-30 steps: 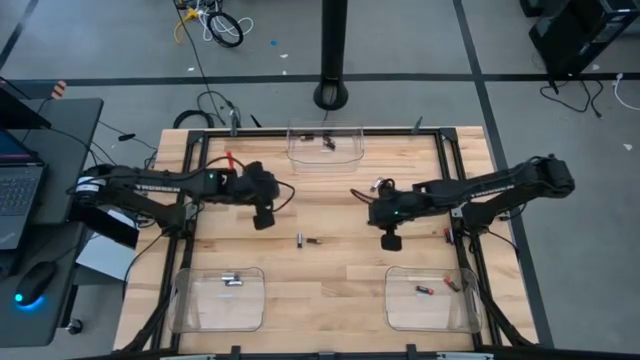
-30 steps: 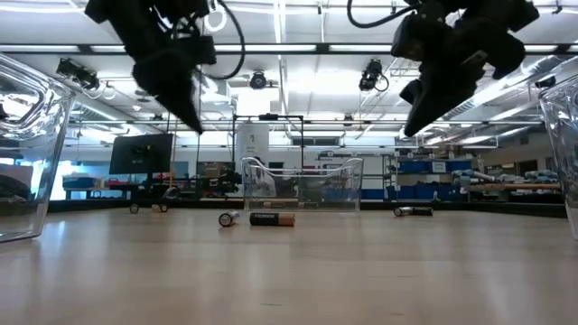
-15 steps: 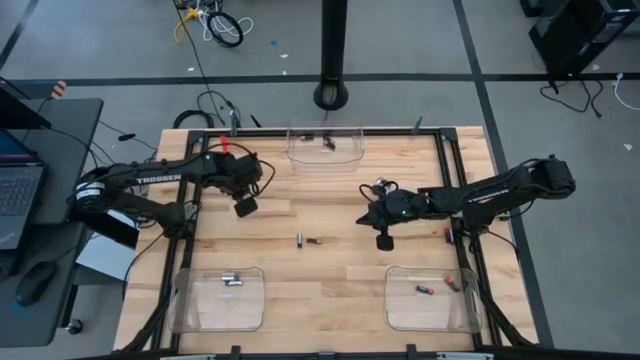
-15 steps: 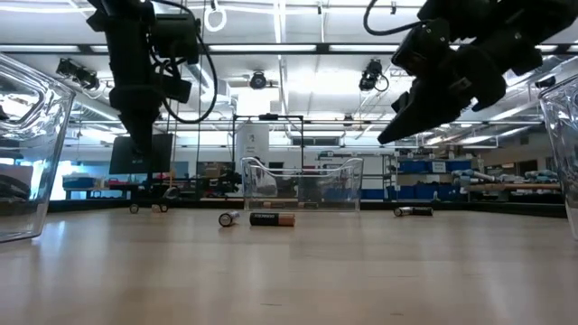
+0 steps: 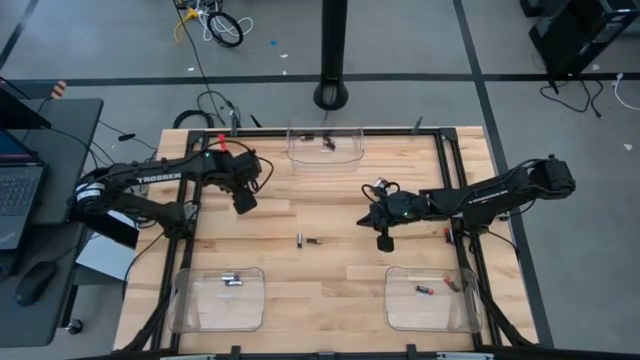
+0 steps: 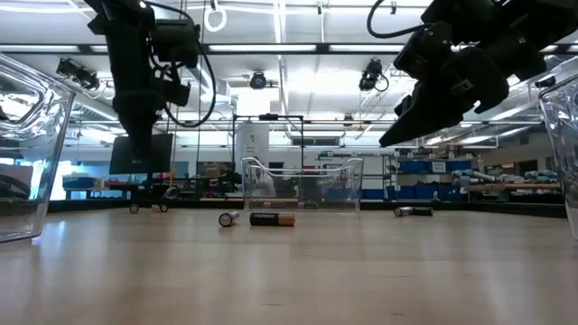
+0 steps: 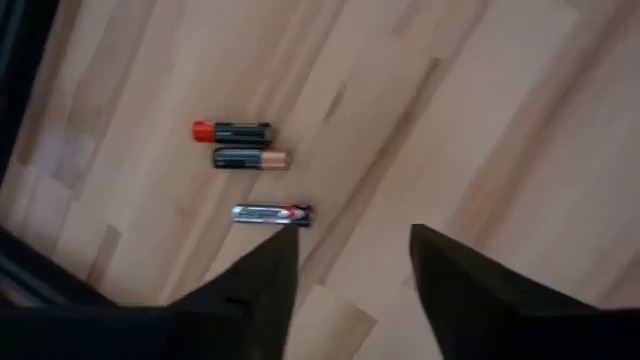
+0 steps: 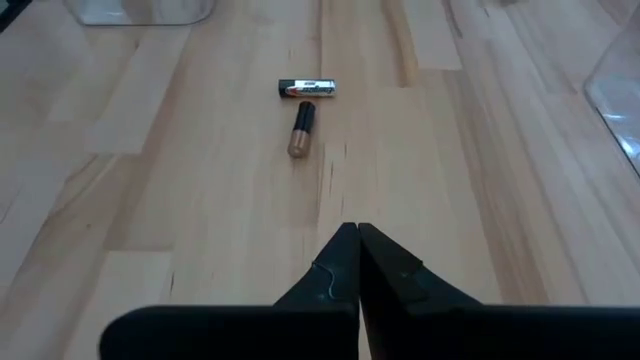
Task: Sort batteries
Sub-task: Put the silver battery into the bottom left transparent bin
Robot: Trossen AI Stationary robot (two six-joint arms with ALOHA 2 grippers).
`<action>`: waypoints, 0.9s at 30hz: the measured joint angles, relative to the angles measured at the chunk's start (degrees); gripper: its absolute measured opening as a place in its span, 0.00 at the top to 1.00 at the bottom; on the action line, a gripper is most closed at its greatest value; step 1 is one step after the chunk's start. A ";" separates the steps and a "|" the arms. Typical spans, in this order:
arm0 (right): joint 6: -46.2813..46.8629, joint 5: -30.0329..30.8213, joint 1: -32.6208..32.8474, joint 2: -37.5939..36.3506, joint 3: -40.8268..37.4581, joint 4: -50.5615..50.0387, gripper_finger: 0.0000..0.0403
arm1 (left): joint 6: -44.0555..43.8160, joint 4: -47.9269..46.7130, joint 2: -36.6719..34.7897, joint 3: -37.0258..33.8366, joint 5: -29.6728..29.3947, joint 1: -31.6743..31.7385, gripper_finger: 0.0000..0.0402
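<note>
Two batteries lie at the table's middle: a silvery one (image 5: 300, 238) and a black one with a copper end (image 5: 314, 241). My right gripper (image 5: 385, 241) hangs shut above the table just right of them and points at them (image 8: 302, 128). My left gripper (image 7: 350, 250) is open over the far left of the table (image 5: 243, 200), pointing down. Below it three more batteries lie on the wood: a red-ended one (image 7: 232, 131), a black-and-copper one (image 7: 250, 158) and a silvery one (image 7: 272, 213) close to one fingertip. Neither gripper touches anything.
Three clear bins stand on the table: one at the far middle (image 5: 325, 155), one near left (image 5: 190, 300) and one near right (image 5: 470, 305), each with a few batteries inside. Another battery (image 5: 448, 235) lies by the table's right rail. A black frame rims the table.
My left gripper has gone toward the table's far left corner and turned from a slant to pointing nearly straight down. My right gripper has tipped to a flatter slant, its tip swinging a little toward the table's left. The batteries have not moved.
</note>
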 joint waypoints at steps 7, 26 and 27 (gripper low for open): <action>0.01 -0.24 0.00 0.00 0.00 0.43 0.98 | -0.36 2.96 0.07 -5.76 -0.40 6.11 0.34; 0.01 -1.53 0.00 0.00 0.00 1.70 0.98 | -15.45 8.86 2.49 -8.22 9.42 20.07 0.40; 0.01 -1.53 0.00 0.00 0.00 1.70 0.98 | -15.47 9.58 3.24 -8.70 9.46 20.08 0.40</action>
